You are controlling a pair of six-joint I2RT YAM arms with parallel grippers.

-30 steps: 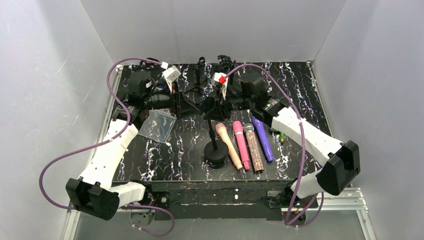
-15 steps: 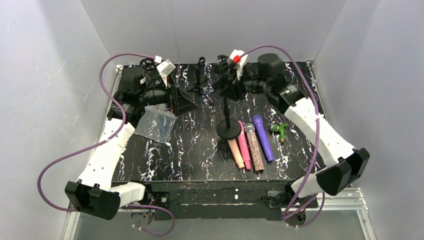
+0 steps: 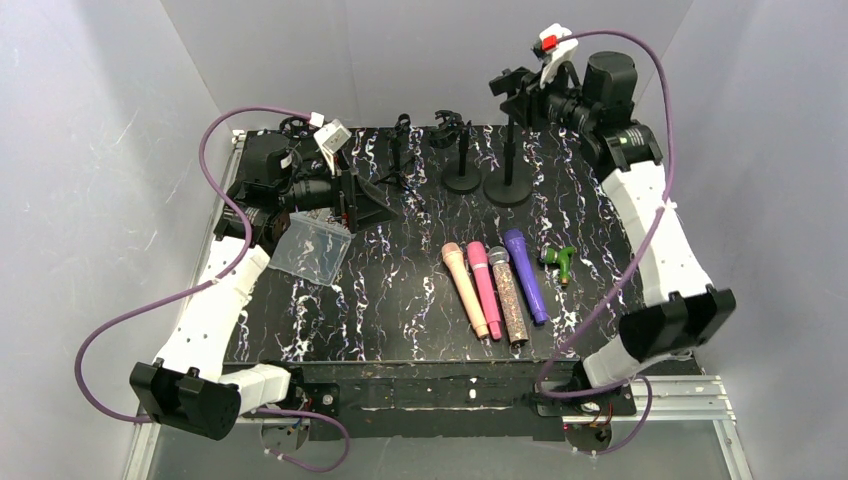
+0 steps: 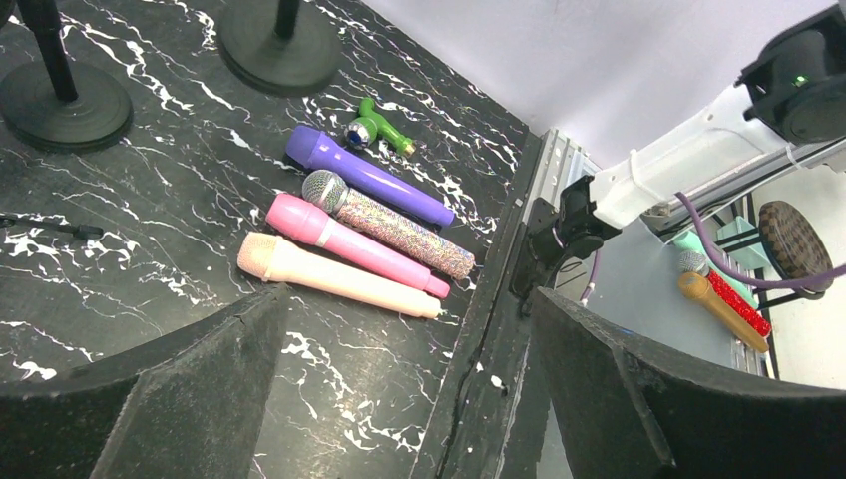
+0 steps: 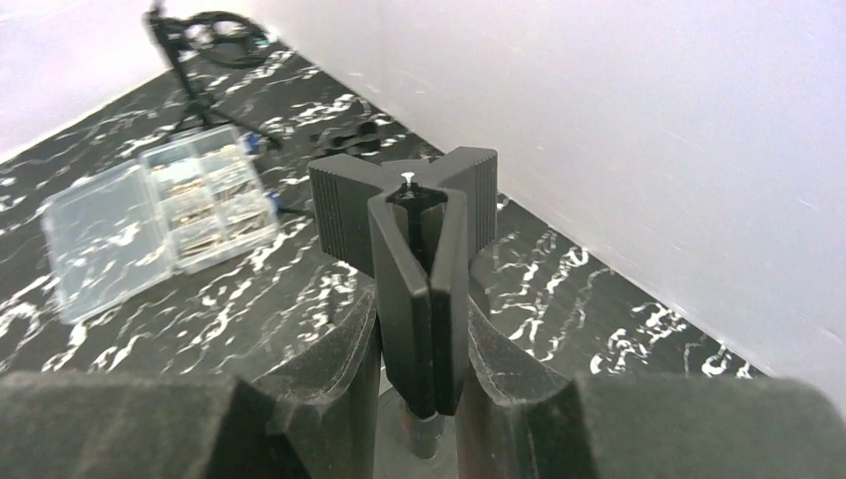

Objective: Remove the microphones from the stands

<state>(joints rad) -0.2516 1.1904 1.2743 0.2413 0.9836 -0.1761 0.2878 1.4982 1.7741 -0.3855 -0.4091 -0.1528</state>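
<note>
We count four microphones lying side by side on the desk (image 3: 400, 300), right of its middle and toward the near edge: the peach microphone (image 3: 465, 290), pink microphone (image 3: 483, 288), glitter microphone (image 3: 508, 300) and purple microphone (image 3: 525, 272). One green tool (image 3: 558, 260) lies just beside the purple one. Two round-based stands are at the far edge. The right gripper (image 5: 424, 329) is clamped on the clip of the right stand (image 3: 510, 188), with the left stand (image 3: 462, 180) beside it. The left gripper (image 3: 375, 205) gapes wide and empty, near one clear plastic box (image 5: 160, 215).
</note>
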